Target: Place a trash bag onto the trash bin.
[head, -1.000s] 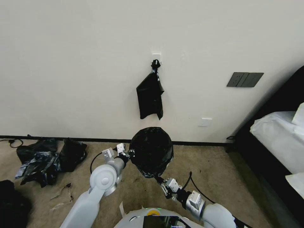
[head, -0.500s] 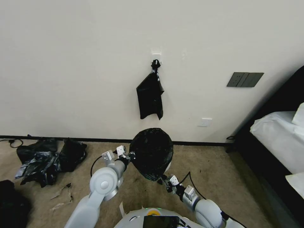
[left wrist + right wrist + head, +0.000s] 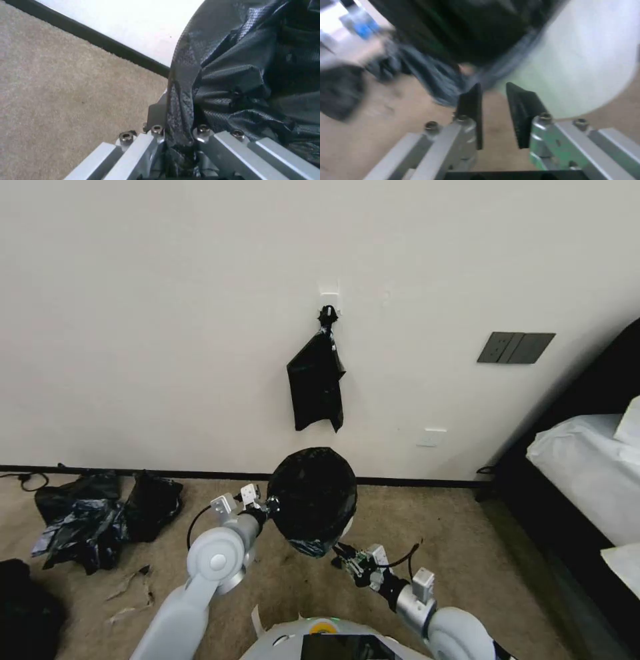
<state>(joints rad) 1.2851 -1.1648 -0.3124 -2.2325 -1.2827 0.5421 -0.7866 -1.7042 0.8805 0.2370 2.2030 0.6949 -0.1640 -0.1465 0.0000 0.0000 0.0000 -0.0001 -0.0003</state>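
At the far left of your head view, a heap of black plastic (image 3: 100, 513) lies on the carpet (image 3: 467, 527). Just left of centre, your left gripper (image 3: 270, 505) is clamped on the edge of the trash bag (image 3: 310, 497), which drapes over the trash bin (image 3: 586, 62) at lower centre. Above it, a bundle of bags (image 3: 317, 380) hangs on the wall. Right of centre, your right gripper (image 3: 341, 555) sits just beside the bag's hem, jaws slightly parted, holding nothing. A bed (image 3: 587, 473) occupies the right edge.
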